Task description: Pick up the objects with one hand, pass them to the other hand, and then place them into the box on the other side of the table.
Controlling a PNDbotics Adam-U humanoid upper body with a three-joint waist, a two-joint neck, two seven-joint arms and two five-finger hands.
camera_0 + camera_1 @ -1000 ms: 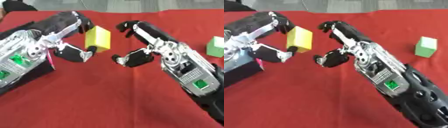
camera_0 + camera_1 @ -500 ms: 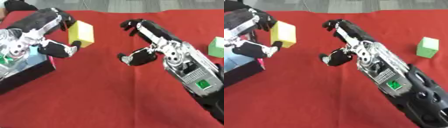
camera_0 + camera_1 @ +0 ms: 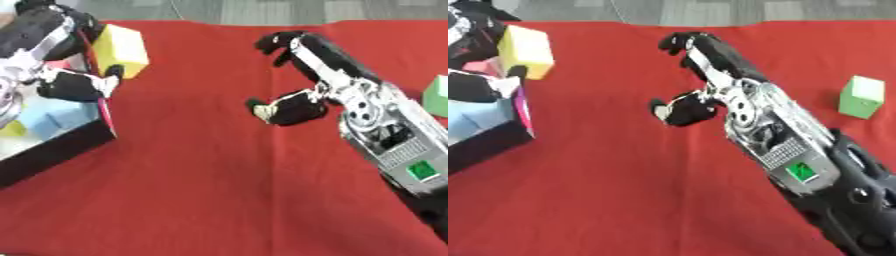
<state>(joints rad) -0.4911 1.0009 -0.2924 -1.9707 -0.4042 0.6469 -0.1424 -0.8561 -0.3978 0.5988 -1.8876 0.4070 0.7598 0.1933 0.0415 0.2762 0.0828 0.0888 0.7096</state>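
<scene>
1. Left eye view: a red cloth (image 3: 201, 190) covers the table. At the upper left the robot's left hand (image 3: 66, 60) holds a yellow block (image 3: 121, 50), fingers on its far side and the thumb curled against its near lower corner. The block is tilted and sits just above the right-hand wall of a black box (image 3: 52, 150) at the left edge – whether it touches that wall cannot be told. Inside the box lie pale blue blocks (image 3: 52, 117), something pink behind the thumb and a bit of yellow at the very edge.
2. In the same view the right hand (image 3: 302, 85) reaches in from the lower right over the middle of the cloth. Its fingers are curved and spread well away from the thumb – a wide grasp with nothing in it. It is well apart from the yellow block.
3. Right eye view: a green block (image 3: 861, 96) stands alone on the cloth near the right edge, beside the right forearm and touching nothing. The yellow block shows at the upper left, above the box's near corner.
</scene>
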